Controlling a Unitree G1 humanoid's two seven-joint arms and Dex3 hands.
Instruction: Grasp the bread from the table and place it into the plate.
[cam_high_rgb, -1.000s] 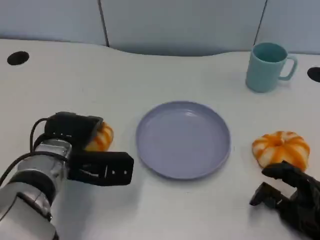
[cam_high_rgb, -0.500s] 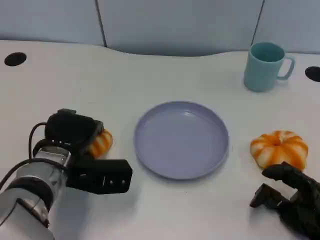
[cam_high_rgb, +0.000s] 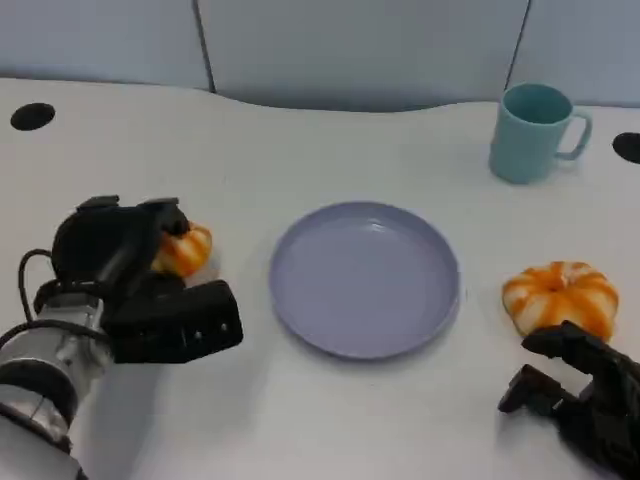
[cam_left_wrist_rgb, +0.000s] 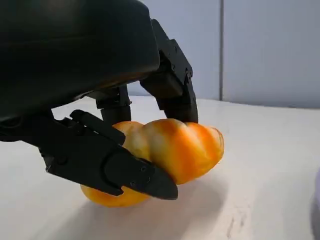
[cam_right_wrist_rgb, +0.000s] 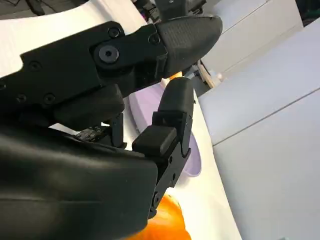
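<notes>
My left hand grasping the bread between my fingers, bread just above the table beside the plate, my right hand released, fingers apart

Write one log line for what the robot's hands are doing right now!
left hand: grips bread just above the table | right hand: open, near second bread | plate: no bread yet

we note a teal mug standing upright at the far right of the white table, handle turned to the right. two dark round holes, one at the table's far left edge and one at its far right, just beside the mug. pale grey wall panels behind.
</notes>
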